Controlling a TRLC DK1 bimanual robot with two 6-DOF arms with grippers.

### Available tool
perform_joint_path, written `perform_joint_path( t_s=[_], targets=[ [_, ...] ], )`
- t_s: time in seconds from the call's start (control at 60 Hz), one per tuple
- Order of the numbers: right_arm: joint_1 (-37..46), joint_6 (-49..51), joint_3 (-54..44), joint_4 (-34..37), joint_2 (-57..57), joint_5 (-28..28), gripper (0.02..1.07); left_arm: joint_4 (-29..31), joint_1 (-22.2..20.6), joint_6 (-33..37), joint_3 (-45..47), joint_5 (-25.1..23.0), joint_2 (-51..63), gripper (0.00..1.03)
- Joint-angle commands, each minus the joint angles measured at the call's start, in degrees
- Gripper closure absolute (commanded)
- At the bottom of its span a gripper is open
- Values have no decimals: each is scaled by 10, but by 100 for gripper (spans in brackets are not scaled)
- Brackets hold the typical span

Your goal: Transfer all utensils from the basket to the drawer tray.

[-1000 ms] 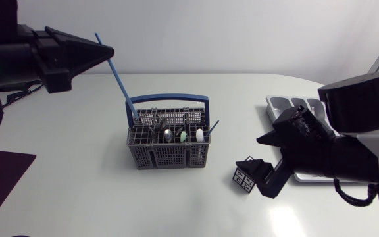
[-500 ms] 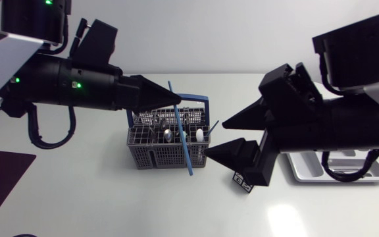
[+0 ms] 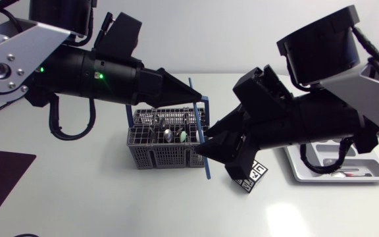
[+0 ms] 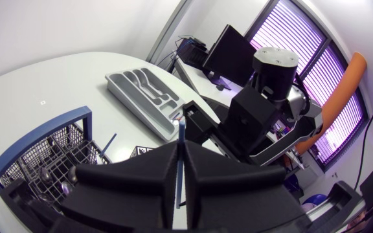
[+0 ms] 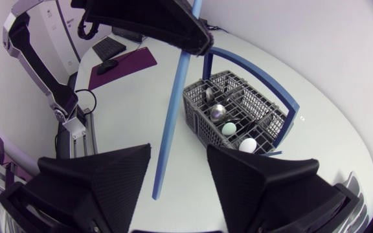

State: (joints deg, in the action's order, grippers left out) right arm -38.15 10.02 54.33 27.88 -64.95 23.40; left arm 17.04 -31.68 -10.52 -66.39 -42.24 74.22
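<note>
Both fingers of the left gripper [image 4: 180, 154] press on a blue stick [image 3: 202, 131], one from each side. They hold it near its top so that it hangs almost upright, clear of the basket [image 3: 151, 157] and just beside its right end. The right gripper [image 3: 217, 162] stands close to the stick with its fingers about half open. In its wrist view the stick's lower half lies in the gap between them and seems to touch neither. Behind the stick, the basket holds several more utensils [image 5: 230, 129], rounded heads up, under its blue handle [image 5: 251, 73]. The tray [image 3: 300, 172] lies well apart on the right arm's side, partly hidden by that arm. The step in hand looks like a mid-air hand-over: the stick is out of the basket but not in the tray, and the right arm is the one near the tray. The next move calls for the right fingers to close squarely on the stick below the left gripper's hold, and only then for the left to let go. The stick is thin and looks smooth, so it could pivot between such broad fingers; a firm grip near its middle seems wise. After that it would go lengthwise into a long compartment. Most of the task is not yet done.
</note>
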Motion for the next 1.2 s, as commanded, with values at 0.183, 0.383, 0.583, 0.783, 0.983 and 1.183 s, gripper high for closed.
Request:
perform_joint_path(
  t_s=[0.183,0.383,0.583,0.783,0.983,1.183],
  targets=[
    [-3,-22,9,-5,-13,14,94,-16,-1,-12,-14,-10,3,100],
    [-3,-24,9,8,-19,17,101,-24,-1,-13,-15,-10,2,89],
    [-3,-18,-3,28,-14,32,101,-42,16,-13,-48,-8,-4,46],
    [47,-8,-30,44,20,27,101,-58,73,-41,-126,9,8,42],
    [207,29,-51,58,46,31,101,-29,74,39,-134,56,49,42],
    [370,62,-53,50,9,28,101,12,1,150,-110,147,88,42]
  ],
)
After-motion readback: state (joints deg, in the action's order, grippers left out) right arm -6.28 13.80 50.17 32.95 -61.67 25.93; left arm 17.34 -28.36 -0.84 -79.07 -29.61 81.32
